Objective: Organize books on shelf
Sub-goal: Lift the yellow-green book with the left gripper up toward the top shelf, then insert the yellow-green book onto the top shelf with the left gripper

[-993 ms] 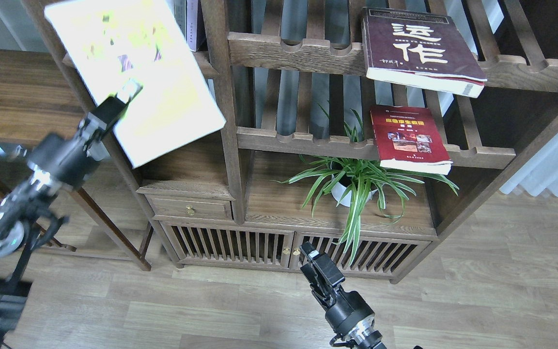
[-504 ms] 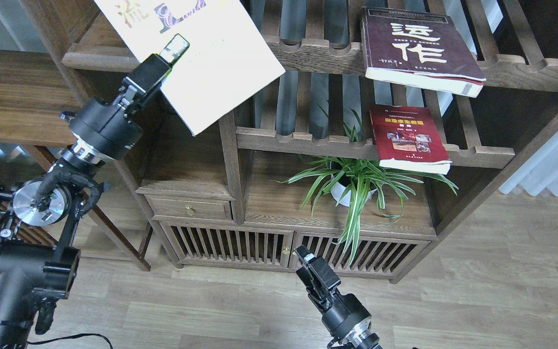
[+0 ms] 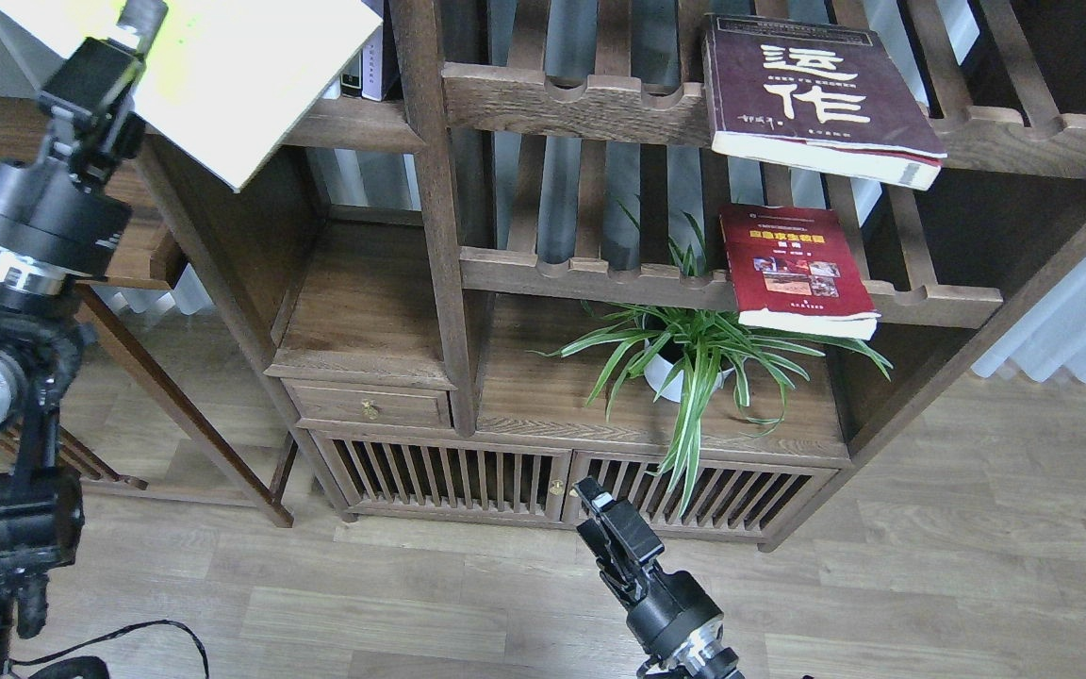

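Several books showed. My left tool [image 3: 139, 17] was clamped on the yellow-green book [image 3: 222, 75], held tilted at the upper left, its corner over the shelf [image 3: 354, 123]. Maroon book [image 3: 812, 90] and red book [image 3: 796, 269] lay on slatted racks [image 3: 600, 273]. Right tool [image 3: 600, 509] hung low; it held nothing.

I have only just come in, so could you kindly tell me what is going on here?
The left pincer holds the yellow-green book aloft at the bookcase's upper left, by the plank shelf with upright books. The maroon book and the red book lie on the slatted racks at right. The right pincer hangs low before the cabinet, holding nothing.
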`<state>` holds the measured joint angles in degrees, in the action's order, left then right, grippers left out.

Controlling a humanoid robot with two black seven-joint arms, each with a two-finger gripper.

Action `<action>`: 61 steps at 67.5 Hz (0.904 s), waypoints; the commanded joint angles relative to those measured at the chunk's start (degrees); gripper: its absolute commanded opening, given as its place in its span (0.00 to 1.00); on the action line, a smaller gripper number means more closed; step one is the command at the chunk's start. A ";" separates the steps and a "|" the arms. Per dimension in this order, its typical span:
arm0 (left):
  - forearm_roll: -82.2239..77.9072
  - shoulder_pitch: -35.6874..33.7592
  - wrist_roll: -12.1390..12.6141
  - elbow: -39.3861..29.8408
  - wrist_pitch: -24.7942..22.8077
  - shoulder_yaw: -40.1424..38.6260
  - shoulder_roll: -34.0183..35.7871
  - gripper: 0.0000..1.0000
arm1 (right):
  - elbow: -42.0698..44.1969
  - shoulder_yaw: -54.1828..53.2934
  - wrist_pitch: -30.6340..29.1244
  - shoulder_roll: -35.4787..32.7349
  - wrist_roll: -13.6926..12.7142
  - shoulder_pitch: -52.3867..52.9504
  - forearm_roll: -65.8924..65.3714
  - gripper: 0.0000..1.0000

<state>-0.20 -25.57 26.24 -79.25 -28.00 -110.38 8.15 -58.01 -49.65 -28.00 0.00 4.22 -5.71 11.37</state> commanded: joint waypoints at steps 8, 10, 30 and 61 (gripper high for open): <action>-1.12 2.46 0.21 0.07 0.00 2.97 0.82 0.02 | -0.09 0.69 0.00 0.00 0.00 0.00 -0.04 0.98; -1.29 2.46 0.30 0.15 0.00 3.15 0.82 0.02 | -0.09 0.70 0.00 0.00 0.00 0.00 -0.04 0.98; -2.26 2.28 1.76 0.50 0.00 3.24 0.82 0.02 | -0.70 0.87 0.00 0.00 0.00 0.00 -0.04 0.98; -15.18 1.32 1.76 0.94 0.00 1.13 1.61 0.03 | -1.32 1.14 0.00 0.00 -0.09 -0.18 -0.04 0.98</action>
<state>-11.54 -23.69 28.00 -78.31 -28.00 -109.06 9.72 -59.30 -48.73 -28.00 0.00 4.21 -5.89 11.34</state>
